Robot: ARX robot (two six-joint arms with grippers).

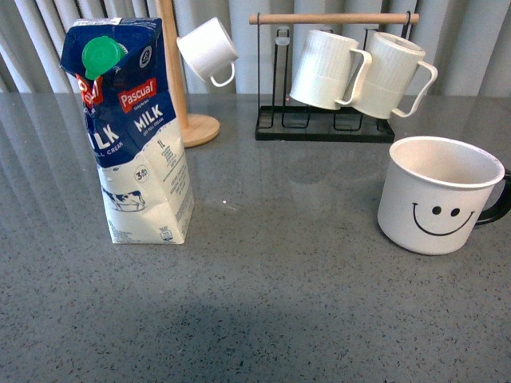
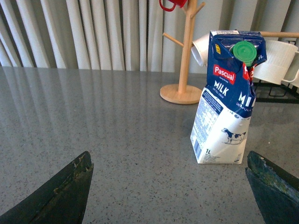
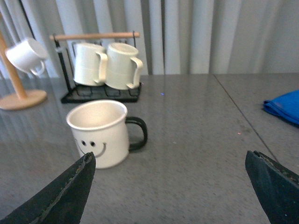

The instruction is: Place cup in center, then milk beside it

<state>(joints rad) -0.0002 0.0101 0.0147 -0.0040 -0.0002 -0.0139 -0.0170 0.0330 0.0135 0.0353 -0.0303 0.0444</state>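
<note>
Task not yet begun: the smiley-faced cup point(image 1: 437, 195) is seen standing upright in front of the black mug rack point(image 1: 323, 128), off towards its right end, while the milk point(image 1: 136, 136) is stood well to the left of the rack, just in front of the wooden mug tree point(image 1: 177, 72). The stretch of grey table point(image 1: 279, 303) directly before the rack, judged to be the target, is occupied by neither. Each arm appears to be assigned the nearer thing: the left gripper point(image 2: 169, 161) is spread wide and aimed at the carton, and the right gripper point(image 3: 169, 158) is spread equally wide and aimed at the cup, nothing being held by either. The cup's black handle is turned away from the rack's middle, so the rim or wall is judged the likelier hold. Neither arm is shown from the front, where the handle is cut by the frame edge. A blue object point(image 3: 284, 106) beyond the rack's right end is cropped and cannot be identified.
</note>
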